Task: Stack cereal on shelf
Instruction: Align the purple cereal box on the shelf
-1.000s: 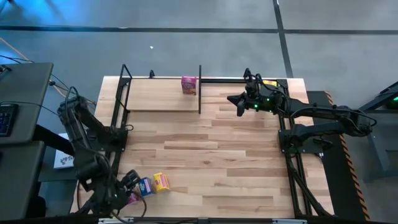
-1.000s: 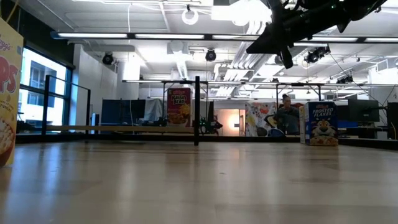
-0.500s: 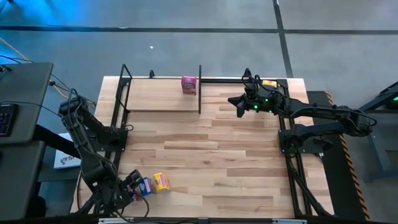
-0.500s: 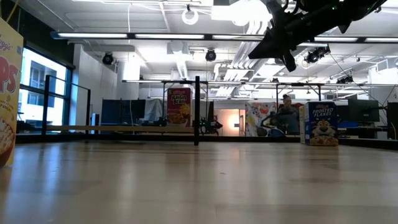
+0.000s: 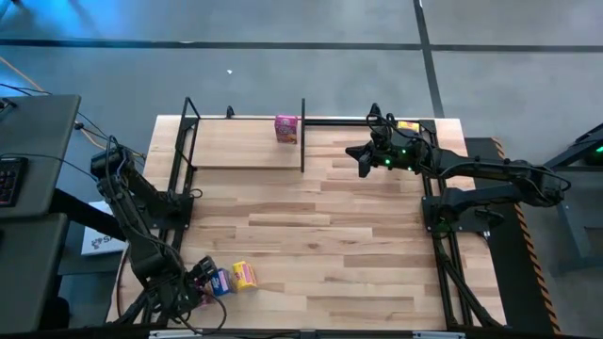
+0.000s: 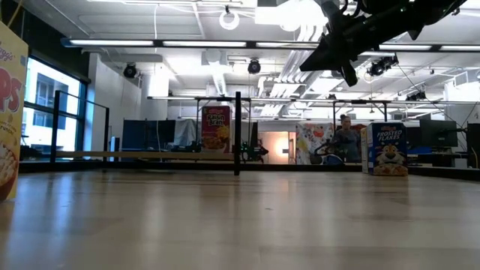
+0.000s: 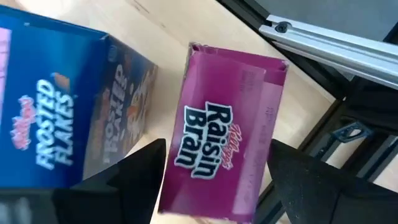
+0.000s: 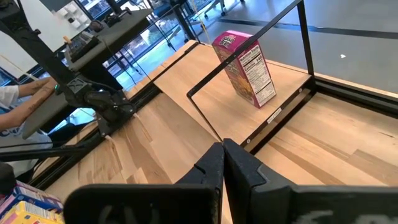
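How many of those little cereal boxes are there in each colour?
Pink cardboard cereal boxes: 2
Blue cardboard cereal boxes: 2
Yellow cardboard cereal boxes: 2
Total: 6

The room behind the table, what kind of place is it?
Probably a robot lab or workshop: long ceiling lights, a person at a desk, and monitors behind the table.
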